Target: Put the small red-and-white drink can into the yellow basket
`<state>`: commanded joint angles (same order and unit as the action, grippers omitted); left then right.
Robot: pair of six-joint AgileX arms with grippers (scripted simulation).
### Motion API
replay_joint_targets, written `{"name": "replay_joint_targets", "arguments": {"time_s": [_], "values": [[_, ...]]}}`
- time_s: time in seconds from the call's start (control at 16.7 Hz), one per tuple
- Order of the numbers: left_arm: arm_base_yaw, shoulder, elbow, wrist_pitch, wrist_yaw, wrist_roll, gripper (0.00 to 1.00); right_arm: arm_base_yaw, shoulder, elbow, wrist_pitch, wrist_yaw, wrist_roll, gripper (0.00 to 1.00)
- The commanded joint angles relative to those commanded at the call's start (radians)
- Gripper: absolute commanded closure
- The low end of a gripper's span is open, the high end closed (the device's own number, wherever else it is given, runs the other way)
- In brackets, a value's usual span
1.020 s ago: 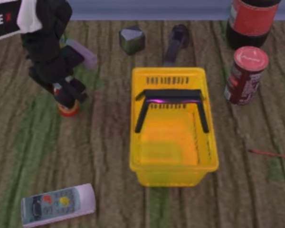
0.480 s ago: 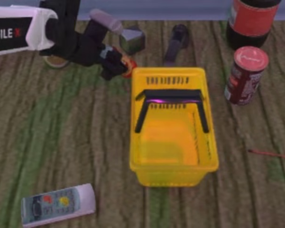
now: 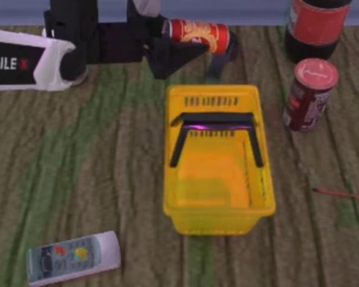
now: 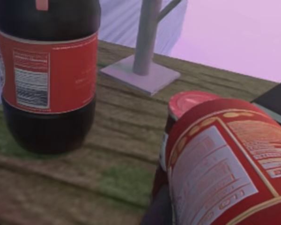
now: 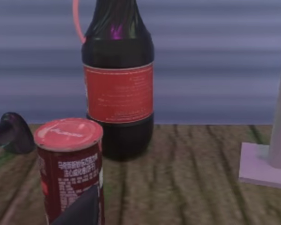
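My left pincer is clamped on the small red can, lying sideways in the air at 12 o'clock of the yellow basket.

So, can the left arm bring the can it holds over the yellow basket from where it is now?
Probably yes. The left gripper holds the small red-and-white drink can sideways just behind the yellow basket, and nothing stands between them; only the black handles cross part of the opening.
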<state>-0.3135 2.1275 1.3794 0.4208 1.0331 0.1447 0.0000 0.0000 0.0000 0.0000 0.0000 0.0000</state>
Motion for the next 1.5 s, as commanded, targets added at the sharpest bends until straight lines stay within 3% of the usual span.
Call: {"name": "replay_joint_targets", "arguments": {"time_s": [0.24, 0.42, 0.84, 1.26, 1.5], "values": [[-0.012, -0.055, -0.076, 0.238, 0.174, -0.077, 1.00, 0.000, 0.000, 0.000, 0.000, 0.000, 0.000, 0.00], [-0.015, -0.075, -0.098, 0.306, 0.230, -0.100, 1.00, 0.000, 0.000, 0.000, 0.000, 0.000, 0.000, 0.00], [-0.011, -0.056, -0.098, 0.323, 0.234, -0.098, 1.00, 0.000, 0.000, 0.000, 0.000, 0.000, 0.000, 0.00], [0.007, 0.140, -0.163, 0.598, 0.235, -0.103, 1.00, 0.000, 0.000, 0.000, 0.000, 0.000, 0.000, 0.00], [0.011, 0.174, -0.178, 0.641, 0.234, -0.104, 1.00, 0.000, 0.000, 0.000, 0.000, 0.000, 0.000, 0.00]]}}
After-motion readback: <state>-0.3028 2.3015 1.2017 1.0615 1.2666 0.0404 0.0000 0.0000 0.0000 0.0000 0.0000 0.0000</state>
